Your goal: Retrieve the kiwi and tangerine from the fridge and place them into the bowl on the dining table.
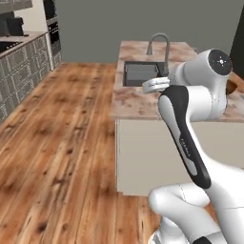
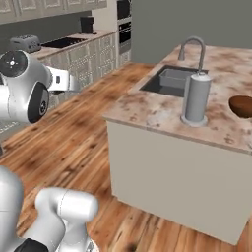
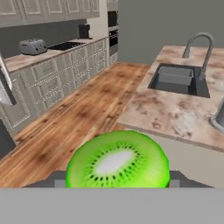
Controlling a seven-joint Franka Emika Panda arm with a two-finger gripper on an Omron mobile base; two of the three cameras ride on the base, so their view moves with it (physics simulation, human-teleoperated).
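A cut kiwi (image 3: 117,162), bright green with a white core and black seeds, sits low in the hand view, and my gripper (image 3: 116,181) is shut on it, with a dark fingertip on each side. The dining table (image 2: 147,110) stands ahead and to the right with its mottled stone top. Near its right end is the dark-brown bowl (image 2: 242,106), partly cut off by the frame edge. My hand (image 1: 155,85) hovers by the table's near left corner, short of the bowl. The tangerine and the fridge are out of view.
A tall grey cylinder (image 2: 196,98) stands on the table between my hand and the bowl. Behind it lie the dark sink (image 2: 170,81) and the curved tap (image 2: 193,47). A wall counter with cream cabinets (image 3: 57,70) and a toaster (image 3: 33,46) runs along the left. Wooden floor (image 1: 62,143) lies between.
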